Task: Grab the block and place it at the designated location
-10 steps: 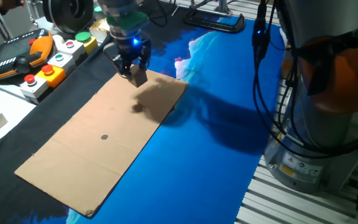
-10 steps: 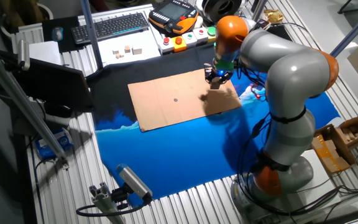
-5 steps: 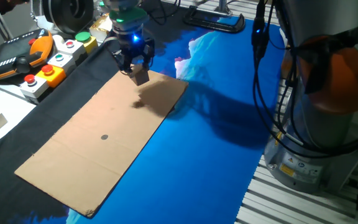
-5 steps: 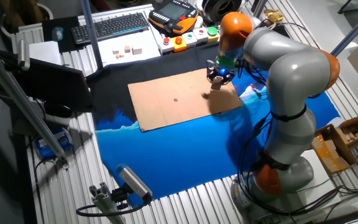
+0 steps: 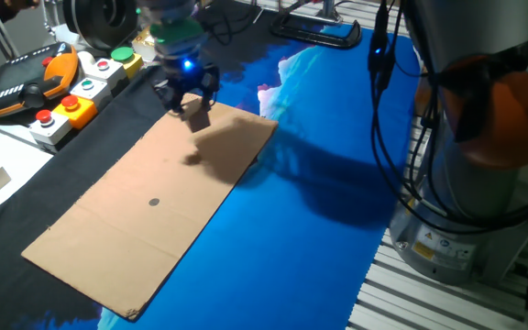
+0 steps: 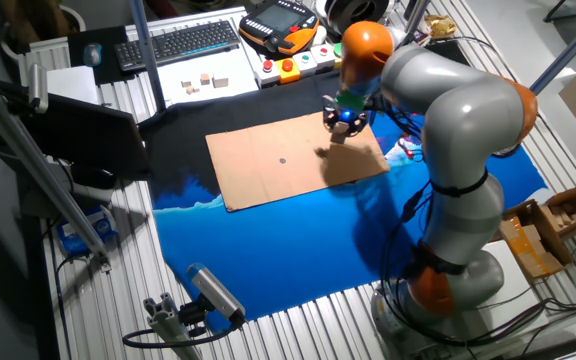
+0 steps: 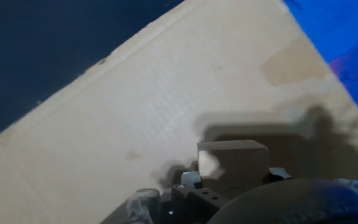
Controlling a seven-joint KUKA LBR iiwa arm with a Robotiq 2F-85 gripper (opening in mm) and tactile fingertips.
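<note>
The light tan wooden block [image 5: 197, 115] sits between my gripper's fingers, lifted above the far end of the brown cardboard sheet [image 5: 136, 229]. My gripper [image 5: 191, 105] is shut on it. It also shows in the other fixed view [image 6: 341, 130] and in the hand view, where the block [image 7: 232, 160] fills the space between the fingers over the cardboard [image 7: 135, 112]. The dark grey dot [image 5: 154, 203] lies on the cardboard near its middle; in the other fixed view the dot [image 6: 282, 160] is left of my gripper. The dot is out of the hand view.
A button box [image 5: 71, 96] and an orange pendant [image 5: 26, 82] stand left of the cardboard beyond the black cloth. Blue cloth [image 5: 301, 202] covers the table to the right. The robot base [image 5: 484, 147] stands at right. A keyboard [image 6: 178, 42] and small cubes on white paper [image 6: 213, 80] lie beyond.
My gripper, with the block in it, has shifted a little to the left, toward the button box side, staying above the far end of the cardboard.
</note>
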